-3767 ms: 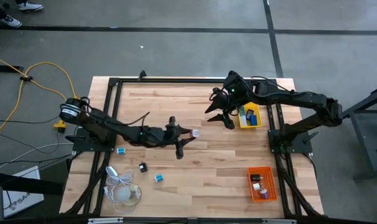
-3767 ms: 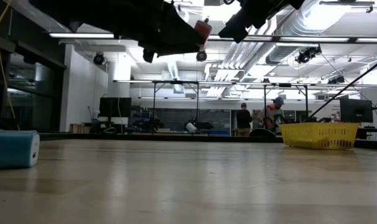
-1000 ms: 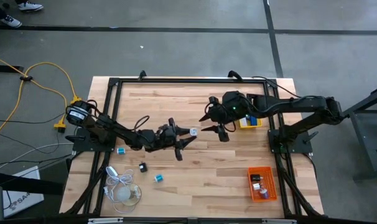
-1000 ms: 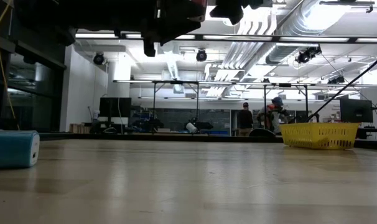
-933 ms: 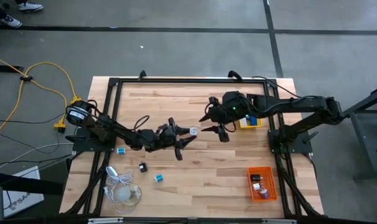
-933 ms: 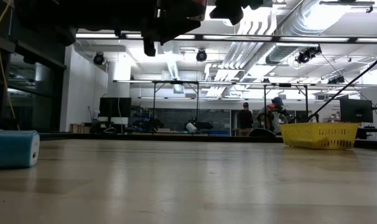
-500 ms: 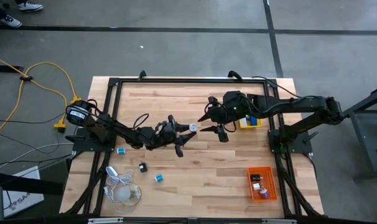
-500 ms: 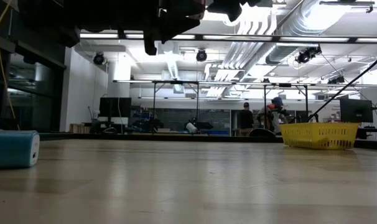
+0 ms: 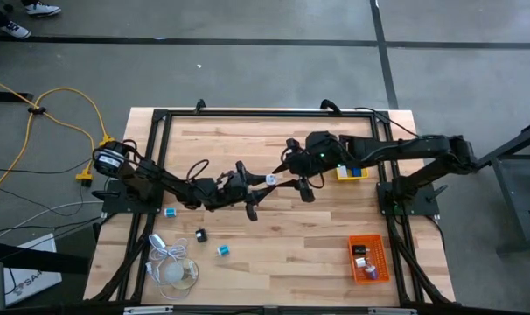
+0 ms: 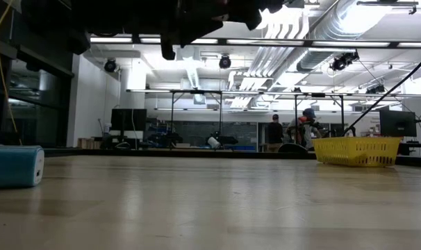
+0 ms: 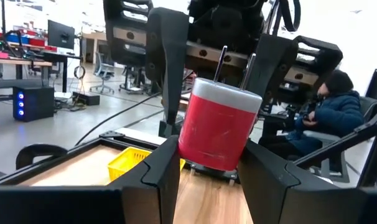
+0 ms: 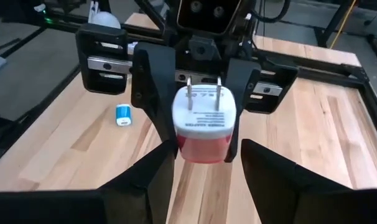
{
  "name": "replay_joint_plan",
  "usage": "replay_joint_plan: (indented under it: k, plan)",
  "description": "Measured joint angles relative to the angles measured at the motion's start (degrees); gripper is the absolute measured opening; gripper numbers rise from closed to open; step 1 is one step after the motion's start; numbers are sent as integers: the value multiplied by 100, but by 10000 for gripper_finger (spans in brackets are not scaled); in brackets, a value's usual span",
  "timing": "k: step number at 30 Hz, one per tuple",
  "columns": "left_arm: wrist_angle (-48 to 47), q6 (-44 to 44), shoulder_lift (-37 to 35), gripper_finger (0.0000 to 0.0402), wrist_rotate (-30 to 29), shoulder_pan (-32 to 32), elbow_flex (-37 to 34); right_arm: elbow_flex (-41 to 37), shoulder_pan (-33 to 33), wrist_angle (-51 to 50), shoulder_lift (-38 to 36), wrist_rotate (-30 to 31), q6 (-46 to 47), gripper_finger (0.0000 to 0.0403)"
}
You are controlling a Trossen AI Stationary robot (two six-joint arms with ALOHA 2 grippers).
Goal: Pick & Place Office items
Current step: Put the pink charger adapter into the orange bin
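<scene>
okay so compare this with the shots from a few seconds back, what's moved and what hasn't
The right gripper left the yellow tray and came toward mid-table, meeting the left gripper, which rose a little, still clamped on the red and white plug adapter. Now the right fingers bracket the adapter too. The orange tray and the small pieces stayed put.

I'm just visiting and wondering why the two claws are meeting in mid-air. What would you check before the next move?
1. Left claw grips the red and white plug adapter: ok, shut on its red body.
2. Adapter clear of the table: ok, it is held in the air.
3. Right claw lined up: ok, its fingers stand on either side of the adapter.
4. Right claw has hold of it: not ok, it is open, with gaps beside the adapter.
5. Room in the yellow tray: cannot tell, the right arm covers part of it.
</scene>
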Motion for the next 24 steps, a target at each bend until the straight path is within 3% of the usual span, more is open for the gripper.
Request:
replay_joint_plan:
  k: [24]
  plan:
    - [19, 50, -4, 134, 20, -9, 4, -7, -2, 185, 67, -336, -46, 174]
